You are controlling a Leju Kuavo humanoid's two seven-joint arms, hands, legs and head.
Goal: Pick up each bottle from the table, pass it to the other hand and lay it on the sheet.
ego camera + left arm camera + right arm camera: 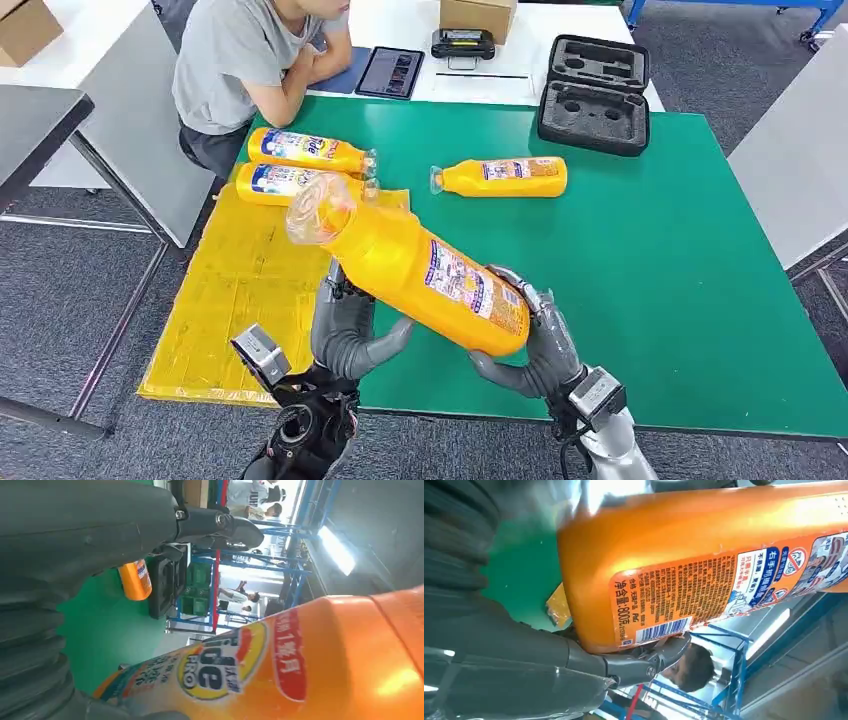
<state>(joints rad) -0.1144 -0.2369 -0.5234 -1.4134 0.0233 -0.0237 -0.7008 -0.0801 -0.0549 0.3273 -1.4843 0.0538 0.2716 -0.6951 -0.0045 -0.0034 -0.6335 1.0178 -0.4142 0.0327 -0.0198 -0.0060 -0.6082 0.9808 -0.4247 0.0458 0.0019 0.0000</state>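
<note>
We have the bottle [415, 265] up off the desk [640, 270], tilted across the near middle of the scene, its clear cap end pointing far-left over the yellow sheet [240, 300] and its base low to the right. The right hand [535, 345] grips the base end, fingers [520, 285] wrapped over the top and the thumb under it; the right wrist view shows the barcode corner of the label pressed into that hold. The left hand [350, 330] sits by the bottle's upper half, thumb spread and fingers stretched out open, the fingers still clear of the body — we cannot tell whether the thumb or palm is touching it, but the hand is not bearing any weight yet. So we judge this to be the handover, right to left. To do it well, we should close the left fingers firmly round the body near its middle before the right hand loosens, because the bottle is long and smooth and would swing cap-down if held off balance. Once the left hand has it, we lay it on bare sheet nearer than the two bottles [300, 165] already lying at the sheet's far end, keeping it level so it does not roll. One more bottle [505, 177] lies on the green beyond — next in line.
</note>
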